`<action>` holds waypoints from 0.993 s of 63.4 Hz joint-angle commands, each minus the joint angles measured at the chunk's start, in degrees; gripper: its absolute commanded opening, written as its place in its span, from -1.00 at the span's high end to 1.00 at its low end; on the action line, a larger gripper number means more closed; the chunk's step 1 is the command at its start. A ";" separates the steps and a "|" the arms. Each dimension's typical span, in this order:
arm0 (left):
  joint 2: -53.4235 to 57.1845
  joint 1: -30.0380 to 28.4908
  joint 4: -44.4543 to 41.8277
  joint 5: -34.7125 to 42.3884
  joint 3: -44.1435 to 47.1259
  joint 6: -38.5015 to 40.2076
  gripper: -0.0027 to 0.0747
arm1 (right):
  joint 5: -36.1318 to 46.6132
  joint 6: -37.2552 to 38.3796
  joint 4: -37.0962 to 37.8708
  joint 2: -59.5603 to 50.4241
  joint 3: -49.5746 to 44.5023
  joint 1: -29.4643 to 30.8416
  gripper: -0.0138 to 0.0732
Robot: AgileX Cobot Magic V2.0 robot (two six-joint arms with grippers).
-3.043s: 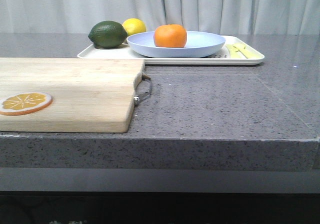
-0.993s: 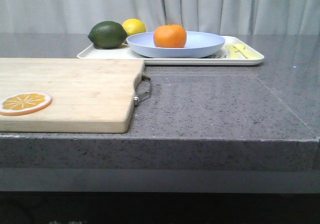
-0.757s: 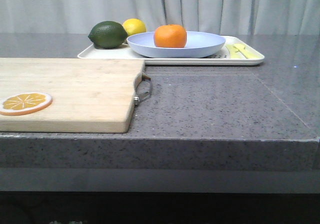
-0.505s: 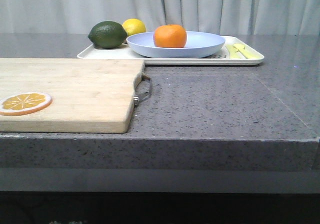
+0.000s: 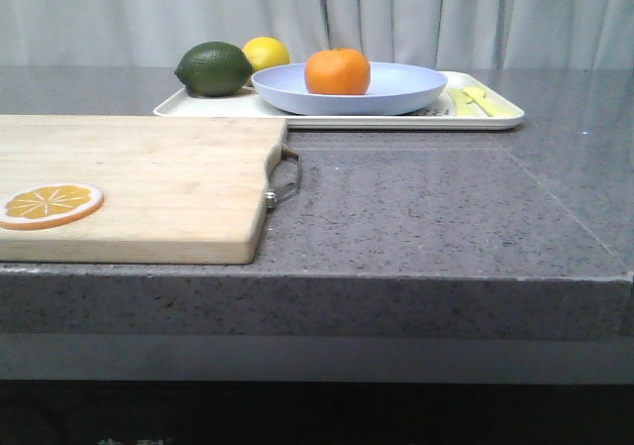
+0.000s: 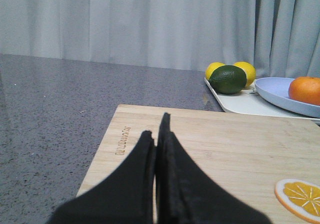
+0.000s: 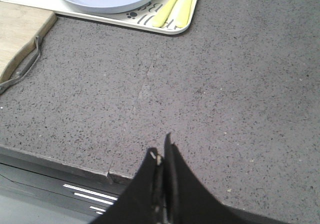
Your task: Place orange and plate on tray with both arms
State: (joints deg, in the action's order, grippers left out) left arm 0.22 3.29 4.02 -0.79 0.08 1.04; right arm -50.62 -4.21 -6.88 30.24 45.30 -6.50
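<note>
The orange [image 5: 338, 71] sits in the plate [image 5: 396, 93] on the tray [image 5: 482, 120], far on the desk [image 5: 426, 207]; both tools, left [image 6: 157, 134] and right [image 7: 161, 156], are clenched, empty; a careless sweep could bump the cutting board [image 5: 149, 182].

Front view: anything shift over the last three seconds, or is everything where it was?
Nothing visibly changed. The orange sits in the plate on the tray as before, with the avocado and lemon beside it, and the orange slice on the cutting board. No gripper appears in the front view at any point.
</note>
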 commanded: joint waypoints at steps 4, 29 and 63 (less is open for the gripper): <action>1.14 0.26 0.00 4.57 0.33 0.75 0.98 | 3.70 -0.34 0.27 0.29 1.47 0.32 0.84; 1.14 0.26 0.00 4.57 0.33 0.75 0.98 | 3.70 -0.34 0.27 0.29 1.47 0.32 0.84; 1.14 0.26 0.00 4.57 0.33 0.75 0.98 | 42.32 -1.89 4.48 -22.60 -31.33 3.40 0.84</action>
State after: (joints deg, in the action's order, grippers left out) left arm 0.22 3.29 4.02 -0.79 0.08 1.13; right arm -20.47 -5.29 -3.06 10.58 18.08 -3.90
